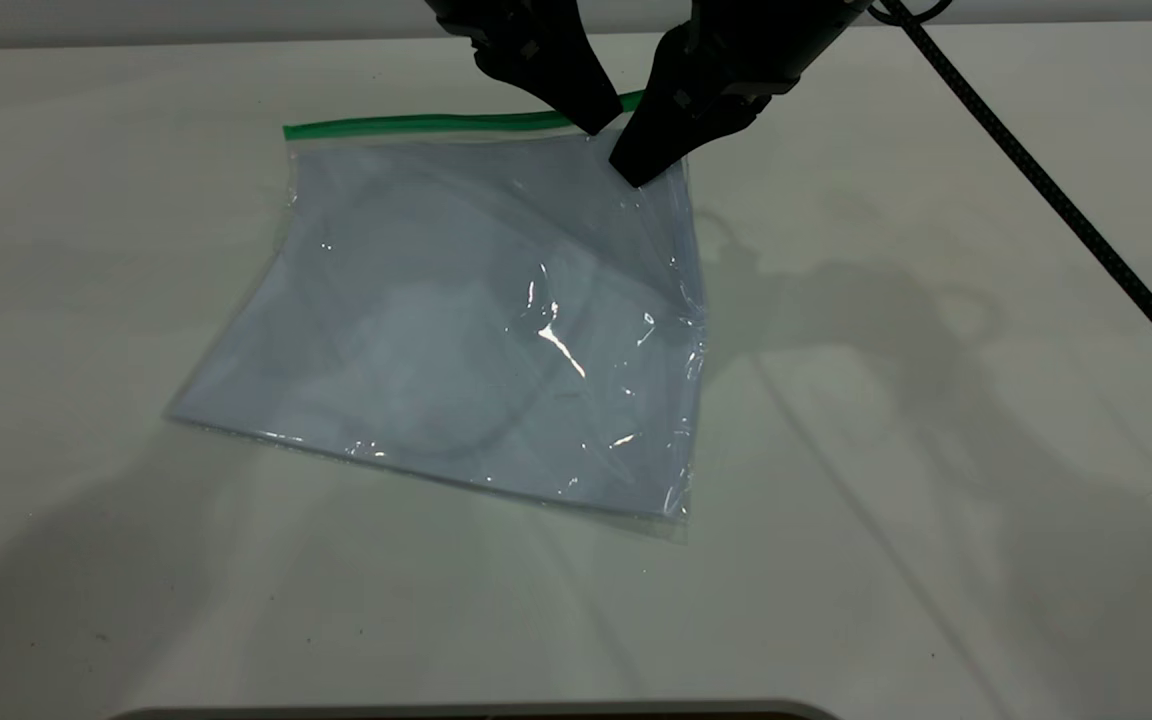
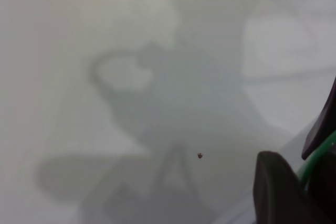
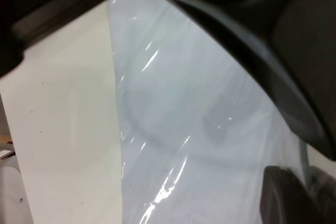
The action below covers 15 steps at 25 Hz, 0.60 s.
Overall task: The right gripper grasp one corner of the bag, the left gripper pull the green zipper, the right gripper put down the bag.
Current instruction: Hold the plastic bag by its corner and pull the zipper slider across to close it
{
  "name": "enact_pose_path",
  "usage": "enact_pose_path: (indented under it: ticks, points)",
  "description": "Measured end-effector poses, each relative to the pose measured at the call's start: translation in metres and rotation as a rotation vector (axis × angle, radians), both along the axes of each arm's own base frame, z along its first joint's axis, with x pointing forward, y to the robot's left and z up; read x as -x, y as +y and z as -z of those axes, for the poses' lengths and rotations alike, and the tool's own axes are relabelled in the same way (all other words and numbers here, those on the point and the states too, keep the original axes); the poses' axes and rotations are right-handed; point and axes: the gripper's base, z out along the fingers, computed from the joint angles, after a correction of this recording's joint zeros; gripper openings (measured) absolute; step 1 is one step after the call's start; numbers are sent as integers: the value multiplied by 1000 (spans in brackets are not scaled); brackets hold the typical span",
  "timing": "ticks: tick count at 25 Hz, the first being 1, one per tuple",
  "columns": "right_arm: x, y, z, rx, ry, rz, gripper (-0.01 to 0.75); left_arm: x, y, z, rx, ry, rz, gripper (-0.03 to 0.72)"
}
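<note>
Nearest the exterior camera lies bare bench (image 1: 936,560), then the bag (image 1: 456,330), flat near the bench's middle with its far right corner lifted. That corner is pinched in the right gripper (image 1: 636,170), closed on the plastic (presumably to keep the mouth taut so the slider runs). Beside it, the left gripper (image 1: 596,122) is at the right end of the green zipper (image 1: 436,124) along the bag's far edge; its wrist view shows green between the jaws, not yet clamped.
</note>
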Motion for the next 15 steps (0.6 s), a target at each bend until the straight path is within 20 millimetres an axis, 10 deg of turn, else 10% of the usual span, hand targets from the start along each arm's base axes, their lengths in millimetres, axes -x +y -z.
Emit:
enact_pose_path:
  ticks: [15]
  points:
    - [-12,-33,-8,-50,48,71,35,-5,-1,0,3,-51,-32,90]
